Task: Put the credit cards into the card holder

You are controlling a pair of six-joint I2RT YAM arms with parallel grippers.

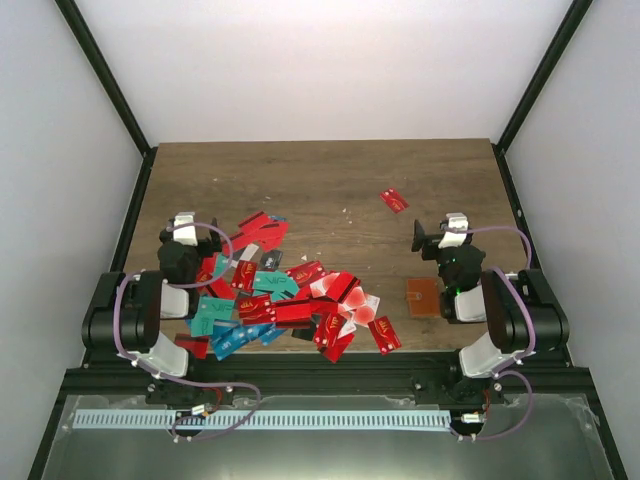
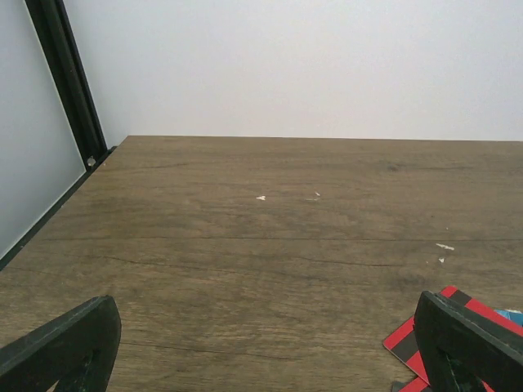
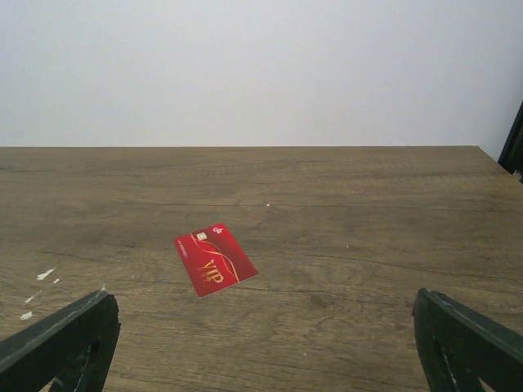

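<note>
Many credit cards (image 1: 280, 295), mostly red with some teal and blue, lie in a loose pile on the near left of the wooden table. One red VIP card (image 1: 394, 200) lies alone farther back; the right wrist view shows it (image 3: 214, 260) ahead of the jaws. The brown card holder (image 1: 424, 297) lies flat beside the right arm. My left gripper (image 1: 185, 240) is open and empty above the pile's left edge (image 2: 261, 359), a red card with a black stripe (image 2: 404, 339) by its right finger. My right gripper (image 1: 445, 240) is open and empty (image 3: 261, 351).
A black frame post (image 2: 69, 82) runs along the table's left edge, another along the right edge (image 1: 515, 200). White walls enclose the back and sides. Small white specks (image 2: 261, 198) lie on the wood.
</note>
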